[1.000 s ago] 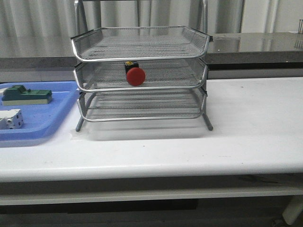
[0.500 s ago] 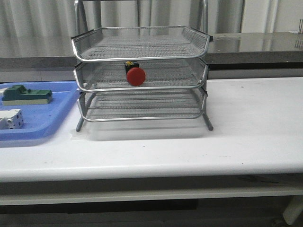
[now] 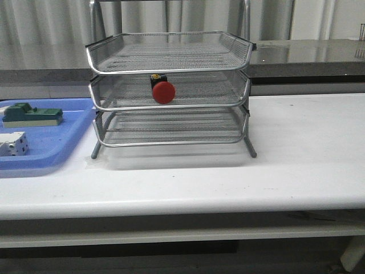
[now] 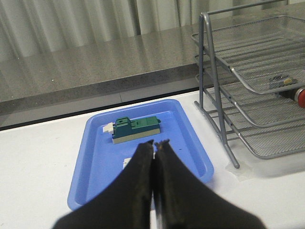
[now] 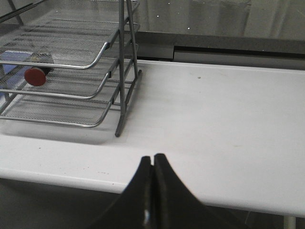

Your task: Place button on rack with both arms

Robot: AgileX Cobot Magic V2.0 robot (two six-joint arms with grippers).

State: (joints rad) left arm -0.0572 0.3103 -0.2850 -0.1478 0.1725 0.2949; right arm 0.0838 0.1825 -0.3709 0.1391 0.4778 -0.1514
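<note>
The button (image 3: 163, 91) lies on its side in the middle tray of the silver wire rack (image 3: 171, 43), red head toward the front. It also shows in the right wrist view (image 5: 35, 76) and at the edge of the left wrist view (image 4: 299, 96). The rack stands at the table's centre-left and shows in the left wrist view (image 4: 248, 138) and the right wrist view (image 5: 102, 52). My left gripper (image 4: 156, 142) is shut and empty, in front of the blue tray. My right gripper (image 5: 153, 156) is shut and empty, over the table's front edge, right of the rack. Neither gripper appears in the front view.
A flat blue tray (image 3: 68, 140) lies left of the rack, holding a green block (image 3: 31, 115) and a white block (image 3: 12, 143). The tray (image 4: 95, 157) and green block (image 4: 136, 129) show in the left wrist view. A grey counter (image 3: 319, 54) runs behind the white table (image 3: 296, 154).
</note>
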